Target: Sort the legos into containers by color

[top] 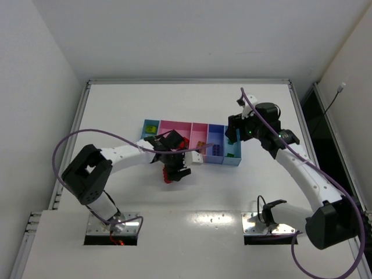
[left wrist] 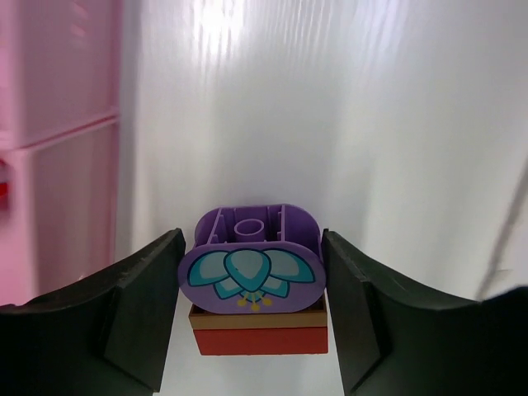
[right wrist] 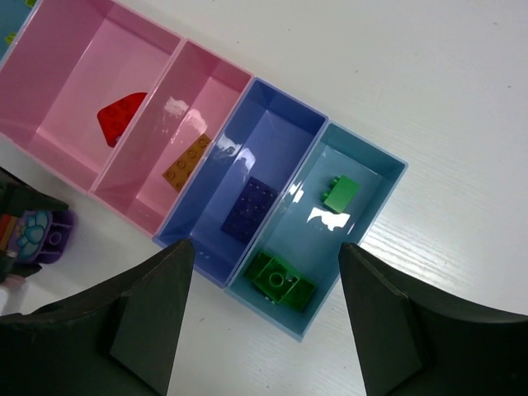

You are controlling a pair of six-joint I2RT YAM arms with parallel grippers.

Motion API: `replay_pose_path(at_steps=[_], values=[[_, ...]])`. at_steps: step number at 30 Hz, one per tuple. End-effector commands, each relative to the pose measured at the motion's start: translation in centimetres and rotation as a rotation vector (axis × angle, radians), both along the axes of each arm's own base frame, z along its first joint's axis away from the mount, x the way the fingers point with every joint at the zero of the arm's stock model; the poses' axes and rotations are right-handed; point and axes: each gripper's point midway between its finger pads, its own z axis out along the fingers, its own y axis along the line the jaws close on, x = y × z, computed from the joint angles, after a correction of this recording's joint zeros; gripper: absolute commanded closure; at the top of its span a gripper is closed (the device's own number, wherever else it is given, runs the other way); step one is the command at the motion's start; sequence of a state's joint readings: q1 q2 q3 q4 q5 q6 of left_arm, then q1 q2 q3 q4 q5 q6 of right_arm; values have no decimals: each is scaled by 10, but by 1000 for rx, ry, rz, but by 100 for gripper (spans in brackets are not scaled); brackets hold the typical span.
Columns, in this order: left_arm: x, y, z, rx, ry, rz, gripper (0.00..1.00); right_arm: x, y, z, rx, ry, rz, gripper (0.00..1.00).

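My left gripper is shut on the sides of a small stack: a purple rounded lego with a flower print, on top of an orange layer and a red brick. In the top view this gripper is just in front of the row of containers. My right gripper is open and empty above the right light blue bin, which holds two green legos. The periwinkle bin holds a dark purple plate. The narrow pink bin holds an orange brick. The wide pink bin holds a red brick.
The left light blue bin holds small yellow and green pieces. The white table runs to raised edges at left and right. A purple cable loops over the left arm. The right gripper also shows in the top view.
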State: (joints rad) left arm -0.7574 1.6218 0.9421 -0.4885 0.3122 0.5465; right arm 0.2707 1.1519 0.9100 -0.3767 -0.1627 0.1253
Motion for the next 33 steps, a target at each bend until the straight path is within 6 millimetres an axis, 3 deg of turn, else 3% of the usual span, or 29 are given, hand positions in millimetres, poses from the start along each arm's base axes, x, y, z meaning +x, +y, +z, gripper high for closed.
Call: replay_pose_path(at_steps=[1, 2, 5, 7, 9, 12, 16, 18, 21, 27, 28, 29, 30, 33], values=[[4, -31, 71, -261, 43, 75, 100, -5, 10, 9, 72, -20, 29, 27], [2, -38, 93, -353, 70, 67, 100, -7, 11, 6, 75, -10, 37, 27], [-1, -44, 123, -480, 155, 140, 100, -13, 20, 9, 122, -1, 74, 27], [12, -45, 150, -595, 169, 193, 100, -15, 21, 12, 144, -2, 81, 27], [11, -40, 169, -684, 261, 296, 100, -16, 21, 13, 146, -11, 81, 27], [36, -29, 205, -849, 242, 420, 100, -16, 19, 15, 143, -22, 74, 27], [61, -10, 229, -964, 184, 658, 100, -18, 24, 22, 135, -46, 93, 27], [72, -1, 236, -1005, 155, 762, 100, -12, 22, 32, 129, -74, 74, 28], [91, 18, 241, -1011, 78, 912, 100, -14, 38, 42, 141, -92, 125, 29], [135, 69, 260, -960, -161, 1247, 100, -26, 96, 58, 187, -77, 289, 29], [134, 69, 261, -957, -160, 1249, 100, -25, 97, 55, 184, -68, 288, 29], [140, 80, 262, -950, -198, 1316, 100, -28, 108, 61, 205, -72, 301, 29], [140, 84, 252, -918, -189, 1353, 100, -26, 116, 62, 213, -66, 310, 29], [142, 91, 253, -918, -189, 1396, 100, -27, 145, 66, 249, -68, 359, 27]])
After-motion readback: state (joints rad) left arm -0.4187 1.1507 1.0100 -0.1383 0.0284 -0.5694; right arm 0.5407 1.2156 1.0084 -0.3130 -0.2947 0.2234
